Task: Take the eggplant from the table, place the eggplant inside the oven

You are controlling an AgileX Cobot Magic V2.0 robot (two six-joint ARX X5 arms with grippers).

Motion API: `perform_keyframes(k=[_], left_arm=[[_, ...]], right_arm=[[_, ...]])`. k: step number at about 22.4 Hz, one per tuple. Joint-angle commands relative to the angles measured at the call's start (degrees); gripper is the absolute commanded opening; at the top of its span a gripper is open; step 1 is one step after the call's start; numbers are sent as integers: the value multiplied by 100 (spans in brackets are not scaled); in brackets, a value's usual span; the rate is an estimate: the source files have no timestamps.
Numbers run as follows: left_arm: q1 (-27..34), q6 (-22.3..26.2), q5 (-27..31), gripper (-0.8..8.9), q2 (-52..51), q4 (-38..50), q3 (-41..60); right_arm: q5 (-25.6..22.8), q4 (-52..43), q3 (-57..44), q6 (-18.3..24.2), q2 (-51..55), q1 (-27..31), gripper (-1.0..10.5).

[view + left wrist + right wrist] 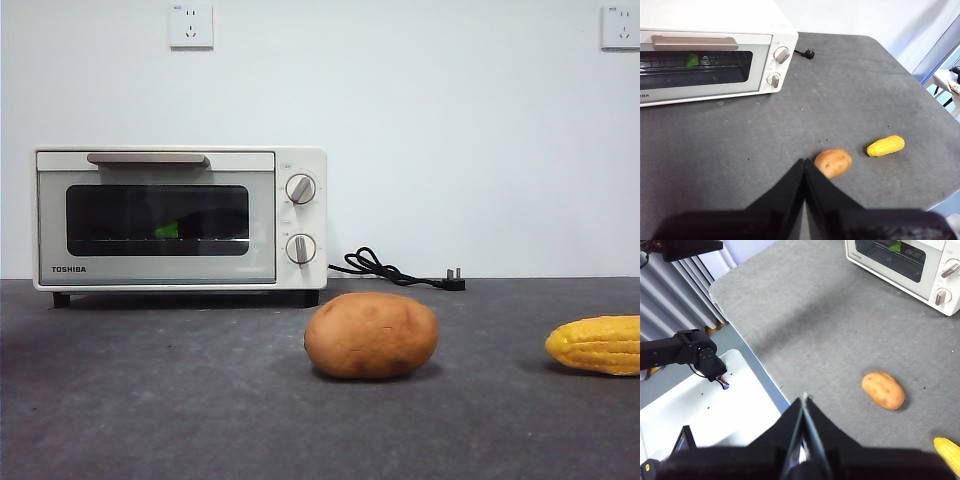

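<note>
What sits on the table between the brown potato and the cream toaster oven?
Nothing: in the left wrist view, only bare dark grey table lies between the round brown potato and the cream-white toaster oven.

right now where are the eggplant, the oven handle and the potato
eggplant [168,230], front view, green stem end seen through the oven window
oven handle [147,158], front view, middle of the beige bar
potato [371,335], front view, middle of its brown skin

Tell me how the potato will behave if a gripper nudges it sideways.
The potato is a rounded oval lying on its side on the flat table, so it would probably rock or roll. Its surface looks smooth, so shut jaws might slip off. It appears rigid, unlikely to deform.
</note>
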State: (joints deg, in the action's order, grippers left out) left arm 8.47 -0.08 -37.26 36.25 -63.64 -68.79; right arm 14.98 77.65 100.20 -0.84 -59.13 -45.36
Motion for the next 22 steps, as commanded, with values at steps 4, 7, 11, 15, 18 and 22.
perform_keyframes(k=[4,7,11,15,18,22], left_arm=[[-17,2,-66,-4,-7,15,4],[-15,2,-66,-5,-7,15,2],[-15,26,-66,-4,15,24,2],[-15,149,-17,-4,31,87,2],[-70,560,-2,-4,35,400,2],[-136,1360,98,-4,13,1137,4]], right_arm=[[-7,138,-15,-24,4,-4,-2],[-7,138,-15,-24,4,-4,-2],[-7,138,-15,-24,4,-4,-2],[-7,138,-15,-24,4,-4,-2],[-7,138,-15,-24,4,-4,-2],[-9,138,-15,-24,4,-4,-2]])
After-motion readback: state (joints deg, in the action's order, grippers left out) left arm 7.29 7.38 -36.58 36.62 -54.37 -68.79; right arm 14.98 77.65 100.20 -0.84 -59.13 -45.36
